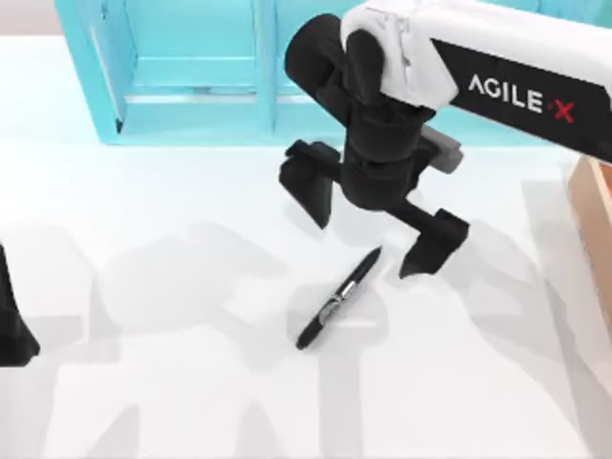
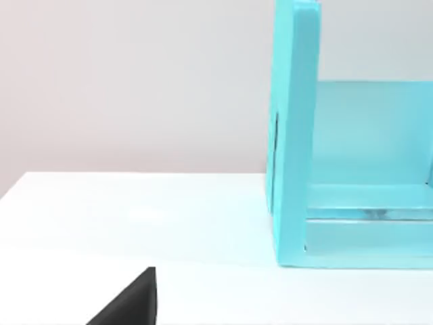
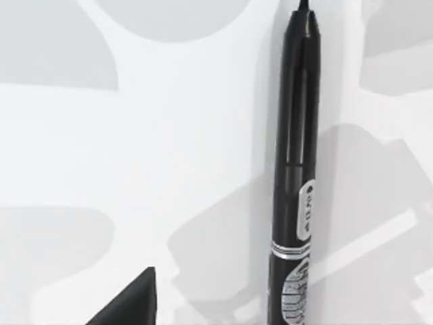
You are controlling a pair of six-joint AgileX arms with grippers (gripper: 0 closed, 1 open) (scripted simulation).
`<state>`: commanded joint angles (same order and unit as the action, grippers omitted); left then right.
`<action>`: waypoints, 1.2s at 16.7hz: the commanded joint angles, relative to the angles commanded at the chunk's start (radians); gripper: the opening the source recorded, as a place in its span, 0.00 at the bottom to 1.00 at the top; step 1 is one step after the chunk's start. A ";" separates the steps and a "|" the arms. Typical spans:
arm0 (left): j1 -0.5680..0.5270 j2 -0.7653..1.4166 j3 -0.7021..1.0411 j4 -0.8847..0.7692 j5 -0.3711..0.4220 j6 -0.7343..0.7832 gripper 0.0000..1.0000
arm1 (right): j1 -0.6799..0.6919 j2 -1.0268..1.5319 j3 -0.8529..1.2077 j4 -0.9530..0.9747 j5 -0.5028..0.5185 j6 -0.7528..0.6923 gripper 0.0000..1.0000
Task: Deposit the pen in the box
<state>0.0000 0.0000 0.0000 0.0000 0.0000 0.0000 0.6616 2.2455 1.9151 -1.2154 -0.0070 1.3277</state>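
Note:
The slim black pen [image 1: 339, 298] lies flat and slanted on the white table, near the middle. My right gripper [image 1: 370, 218] hangs open just behind it, its two black fingers spread wide, one to the left and one by the pen's pointed tip, with nothing between them. The right wrist view looks down on the pen [image 3: 298, 169], with its silver band and clip, and one fingertip [image 3: 132, 303] off to its side. The tan wooden box [image 1: 595, 215] shows partly at the table's right edge. My left arm [image 1: 14, 330] stays parked at the left edge.
A big teal-blue unit [image 1: 191, 72] with compartments stands along the back of the table, also seen as the teal unit [image 2: 298, 135] in the left wrist view, beyond one left fingertip [image 2: 132, 303]. White table lies open in front of the pen.

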 joint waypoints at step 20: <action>0.000 0.000 0.000 0.000 0.000 0.000 1.00 | 0.027 0.126 -0.183 0.313 0.003 0.018 1.00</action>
<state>0.0000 0.0000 0.0000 0.0000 0.0000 0.0000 0.6884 2.3713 1.7321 -0.9025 -0.0036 1.3453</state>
